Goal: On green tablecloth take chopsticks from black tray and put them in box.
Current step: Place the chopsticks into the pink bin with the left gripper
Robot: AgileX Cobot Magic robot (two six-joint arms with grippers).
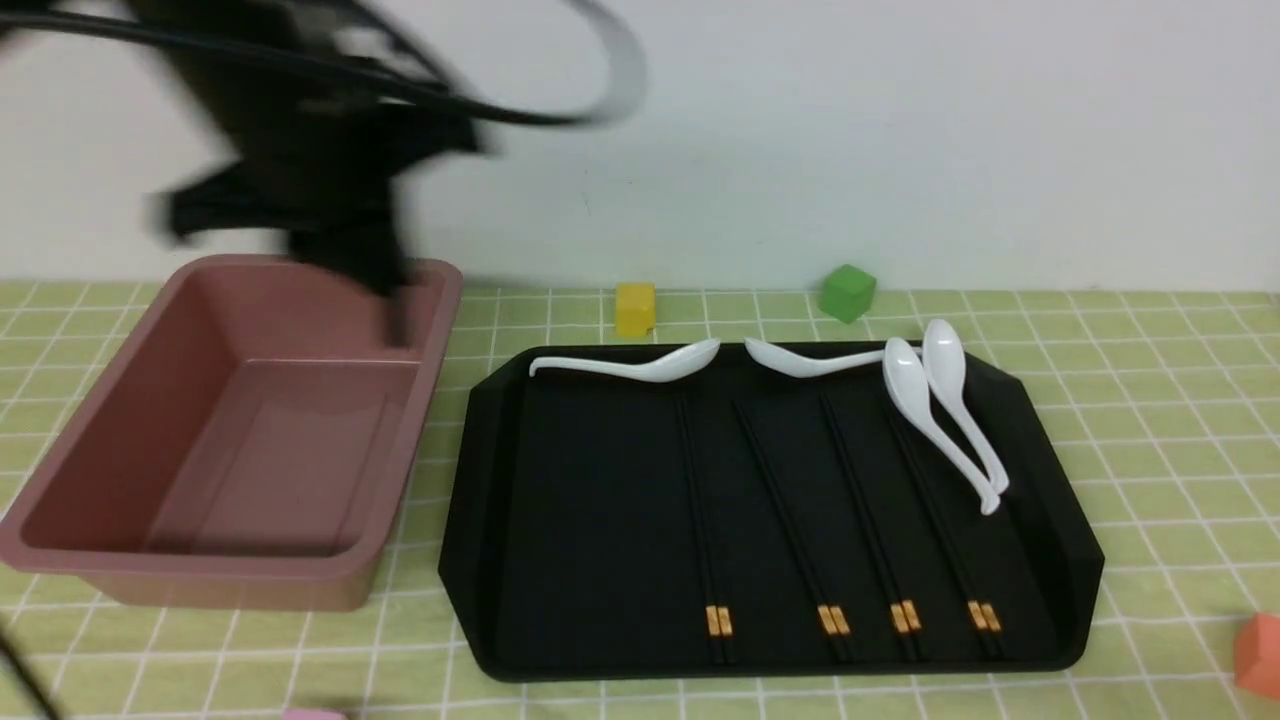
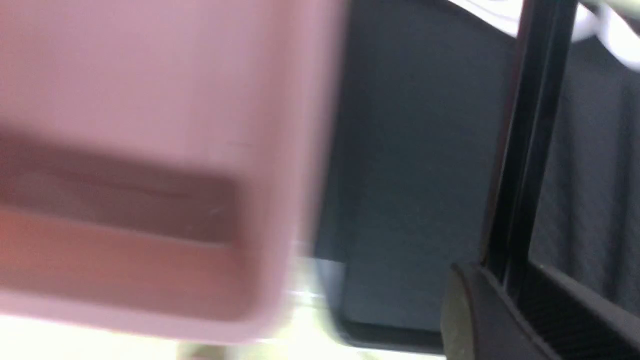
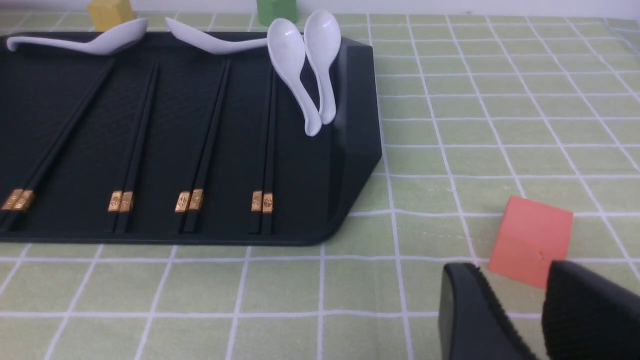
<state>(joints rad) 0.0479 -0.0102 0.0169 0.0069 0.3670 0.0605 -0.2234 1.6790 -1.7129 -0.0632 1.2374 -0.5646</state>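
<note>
My left gripper (image 1: 370,260) is motion-blurred above the far right end of the dusty-pink box (image 1: 120,400). In the left wrist view the gripper (image 2: 505,280) is shut on the thin all-black chopsticks (image 2: 525,150), which stick out past the fingers. Below them I see the box (image 2: 150,100) and the black tray (image 2: 410,150). In the front view a dark streak, likely the chopsticks (image 1: 398,320), hangs down inside the box. The black tray (image 1: 560,500) lies on the green tablecloth (image 1: 1150,420), right of the box. My right gripper (image 3: 512,285) is open and empty over the cloth.
Several gold-banded black chopstick pairs (image 1: 800,520) and several white spoons (image 1: 940,410) lie in the tray. A yellow cube (image 1: 635,307) and a green cube (image 1: 848,292) sit behind it. An orange cube (image 3: 532,240) lies by my right gripper.
</note>
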